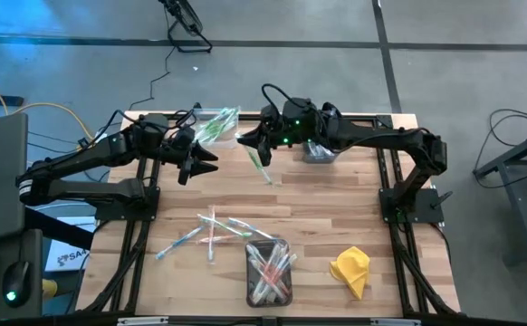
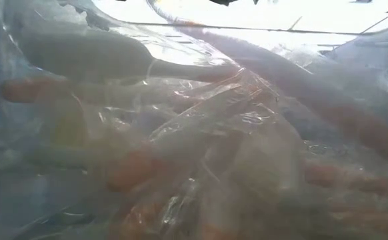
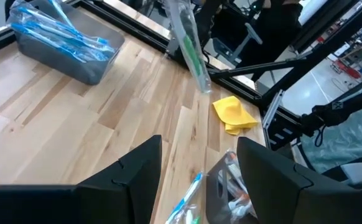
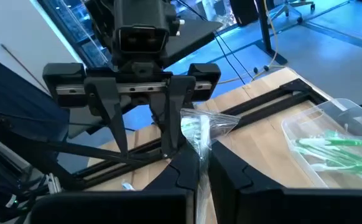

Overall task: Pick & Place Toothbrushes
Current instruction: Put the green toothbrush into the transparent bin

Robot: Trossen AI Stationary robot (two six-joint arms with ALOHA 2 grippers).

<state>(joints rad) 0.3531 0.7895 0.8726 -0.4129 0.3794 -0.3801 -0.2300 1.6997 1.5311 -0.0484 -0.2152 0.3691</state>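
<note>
Looking from the front edge back: pink-accented toothbrushes fill the front bin (image 1: 269, 272), loose toothbrushes (image 1: 211, 232) lie just beyond. Farther back the right gripper (image 1: 252, 140) pinches a wrapped green toothbrush (image 1: 260, 163) aloft; the left gripper (image 1: 202, 160) gapes empty beside it. Probably best carried over steady to the green bin (image 4: 330, 146), since the wrapper dangles.

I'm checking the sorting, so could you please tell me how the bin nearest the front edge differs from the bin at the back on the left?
The front bin holds wrapped toothbrushes with pink-red accents; the back-left bin holds green ones. The front bin has loose toothbrushes scattered beside it on the table; the back-left bin sits beside the open left hand. Both are small, rectangular and open-topped. The right hand is shut on a green toothbrush.
</note>
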